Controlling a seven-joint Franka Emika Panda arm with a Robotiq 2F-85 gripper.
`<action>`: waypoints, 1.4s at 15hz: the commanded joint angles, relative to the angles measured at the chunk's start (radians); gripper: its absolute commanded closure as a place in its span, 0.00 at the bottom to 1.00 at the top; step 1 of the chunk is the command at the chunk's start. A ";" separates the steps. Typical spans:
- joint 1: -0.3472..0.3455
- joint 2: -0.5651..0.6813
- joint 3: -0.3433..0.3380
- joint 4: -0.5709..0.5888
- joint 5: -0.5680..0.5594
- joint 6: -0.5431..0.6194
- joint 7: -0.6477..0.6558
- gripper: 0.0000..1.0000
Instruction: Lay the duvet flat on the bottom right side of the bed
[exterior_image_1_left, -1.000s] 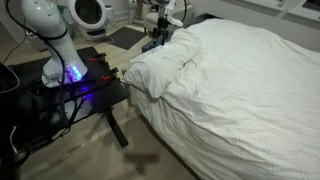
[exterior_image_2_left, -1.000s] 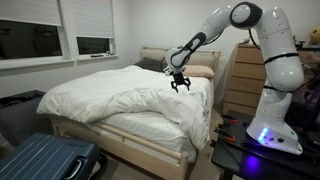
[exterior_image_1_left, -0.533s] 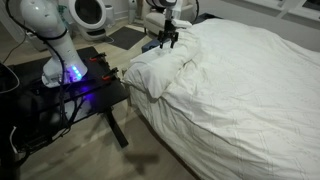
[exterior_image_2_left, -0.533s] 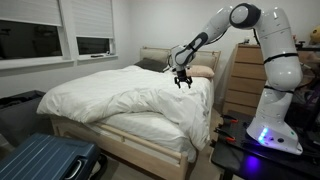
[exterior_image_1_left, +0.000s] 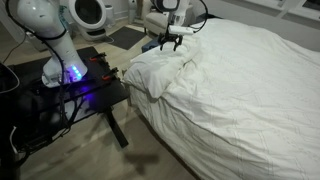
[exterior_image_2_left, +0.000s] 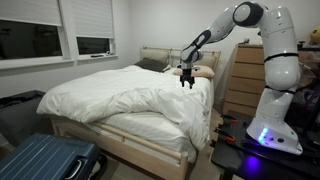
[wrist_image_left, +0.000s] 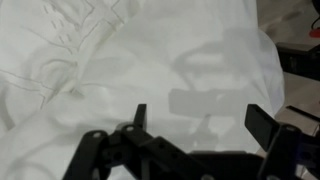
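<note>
The white duvet (exterior_image_1_left: 240, 90) covers the wide bed (exterior_image_2_left: 160, 148), with a bunched, folded-back corner (exterior_image_1_left: 155, 70) at the side nearest the robot's table. In the other exterior view the duvet (exterior_image_2_left: 120, 98) drapes over the bed's near corner. My gripper (exterior_image_1_left: 172, 38) hangs above that bunched corner, near the bed's foot end; in an exterior view my gripper (exterior_image_2_left: 186, 82) hovers a little above the fabric. In the wrist view my gripper (wrist_image_left: 195, 118) is open with nothing between its fingers, and wrinkled duvet (wrist_image_left: 120, 60) lies below.
A black metal-framed table (exterior_image_1_left: 70, 95) with glowing electronics holds the robot base beside the bed. A pillow (exterior_image_2_left: 200, 71) lies at the headboard. A wooden dresser (exterior_image_2_left: 240, 80) stands behind the arm. A blue suitcase (exterior_image_2_left: 45, 160) lies on the floor by the bed's foot.
My gripper has turned and shifted toward the head of the bed, over the bunched duvet corner. It has stayed open. The duvet has not moved.
</note>
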 joint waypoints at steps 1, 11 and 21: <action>-0.044 -0.056 -0.004 -0.101 0.101 0.107 0.051 0.00; -0.165 0.016 0.042 -0.184 0.433 0.422 0.150 0.00; -0.234 0.179 0.175 -0.123 0.787 0.618 0.205 0.00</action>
